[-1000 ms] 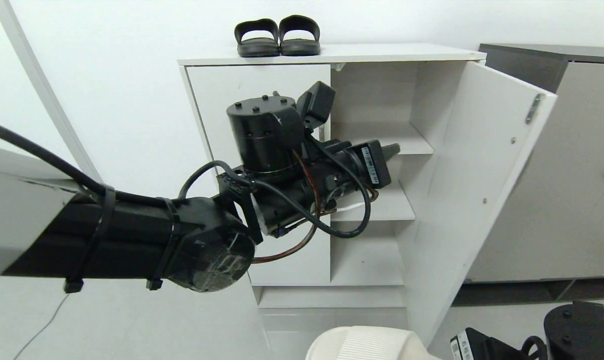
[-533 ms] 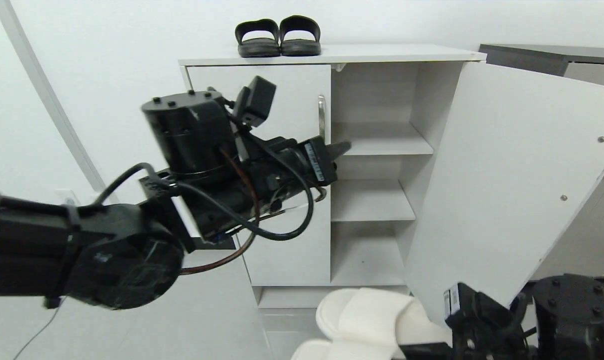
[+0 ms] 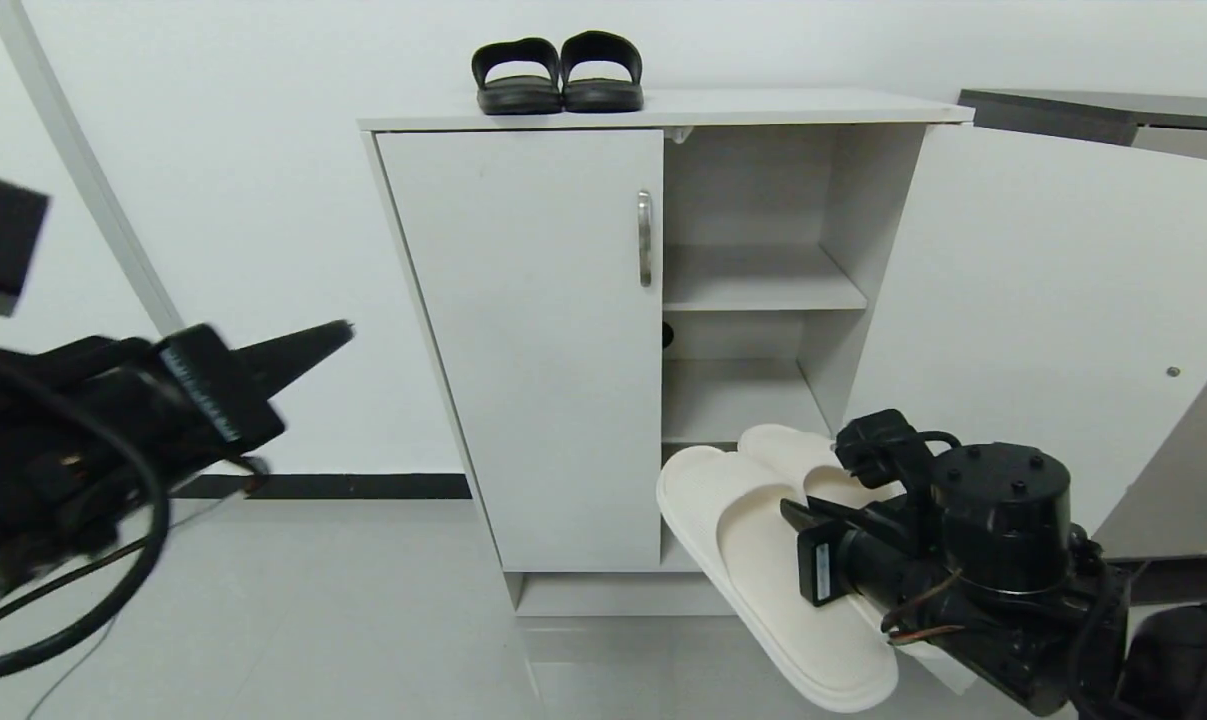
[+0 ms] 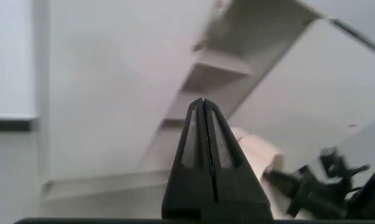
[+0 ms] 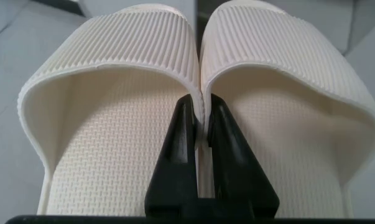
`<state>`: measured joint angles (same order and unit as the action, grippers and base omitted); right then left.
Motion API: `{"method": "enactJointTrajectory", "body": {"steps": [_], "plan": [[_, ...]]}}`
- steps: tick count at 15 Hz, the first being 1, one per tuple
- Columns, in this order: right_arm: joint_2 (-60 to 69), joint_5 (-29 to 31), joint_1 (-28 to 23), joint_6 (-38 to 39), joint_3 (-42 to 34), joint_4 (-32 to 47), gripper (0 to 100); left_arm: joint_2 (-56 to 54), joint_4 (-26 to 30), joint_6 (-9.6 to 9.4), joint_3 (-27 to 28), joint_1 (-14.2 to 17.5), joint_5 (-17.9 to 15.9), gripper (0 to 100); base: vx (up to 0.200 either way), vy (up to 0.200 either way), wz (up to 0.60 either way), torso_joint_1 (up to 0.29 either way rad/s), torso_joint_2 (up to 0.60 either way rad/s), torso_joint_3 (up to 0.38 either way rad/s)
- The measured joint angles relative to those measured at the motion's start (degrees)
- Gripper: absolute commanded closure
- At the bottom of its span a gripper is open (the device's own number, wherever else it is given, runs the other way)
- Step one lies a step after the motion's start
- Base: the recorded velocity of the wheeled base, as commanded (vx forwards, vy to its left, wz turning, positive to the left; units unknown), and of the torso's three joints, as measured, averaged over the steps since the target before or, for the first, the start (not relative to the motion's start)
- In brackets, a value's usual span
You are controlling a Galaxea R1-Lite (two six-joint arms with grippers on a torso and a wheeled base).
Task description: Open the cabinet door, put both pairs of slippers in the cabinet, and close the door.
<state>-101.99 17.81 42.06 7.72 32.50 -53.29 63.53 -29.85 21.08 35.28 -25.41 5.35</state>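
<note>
The white cabinet [image 3: 813, 105] has its left door [image 3: 533, 350] closed and its right door [image 3: 1043, 300] swung wide open, baring the shelves [image 3: 753, 290]. A black pair of slippers [image 3: 558, 75] rests on the cabinet top. My right gripper [image 3: 795, 514] [image 5: 199, 102] is shut on the white pair of slippers [image 3: 763, 540] [image 5: 112, 124], pinching their inner edges together. It holds them tilted in front of the lower open compartments. My left gripper [image 3: 308, 345] [image 4: 203, 106] is shut and empty, out to the left of the cabinet.
A grey cabinet [image 3: 1063, 105] stands behind the open door on the right. A metal handle [image 3: 644, 238] runs down the closed door's edge. Bare grey floor [image 3: 363, 620] lies in front, with a black baseboard [image 3: 323, 486] along the wall.
My left arm has drawn back from the cabinet opening to the far left. The right door swung wider open. My right arm has lifted the white slippers up in front of the cabinet.
</note>
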Motion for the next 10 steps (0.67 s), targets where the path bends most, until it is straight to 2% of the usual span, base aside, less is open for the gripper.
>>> {"method": "enactJointTrajectory", "body": {"steps": [2, 5, 7, 9, 10], "plan": [[-3.13, 2.79, -1.21, 1.08, 2.85, 0.02, 100, -10.80, 10.64, -1.67, -2.93, 4.35, 2.19, 100, 0.000, 0.000, 0.00, 0.000, 0.00, 0.000], [-6.14, 3.12, -1.77, 1.17, 3.96, -0.04, 100, -27.20, 20.72, -3.93, -8.85, 15.71, 4.99, 100, 0.000, 0.000, 0.00, 0.000, 0.00, 0.000], [-7.25, 3.16, -1.85, 1.17, 4.12, -0.20, 100, -36.27, 24.05, -5.89, -14.69, 22.30, 6.24, 100, 0.000, 0.000, 0.00, 0.000, 0.00, 0.000], [-7.83, 3.12, -1.73, 1.17, 4.01, -0.15, 100, -44.01, 25.10, -8.72, -22.14, 24.81, 5.92, 100, 0.000, 0.000, 0.00, 0.000, 0.00, 0.000], [-7.98, 3.15, -1.63, 1.17, 3.91, -0.11, 100, -47.15, 25.26, -9.37, -24.95, 25.31, 5.75, 100, 0.000, 0.000, 0.00, 0.000, 0.00, 0.000]]}}
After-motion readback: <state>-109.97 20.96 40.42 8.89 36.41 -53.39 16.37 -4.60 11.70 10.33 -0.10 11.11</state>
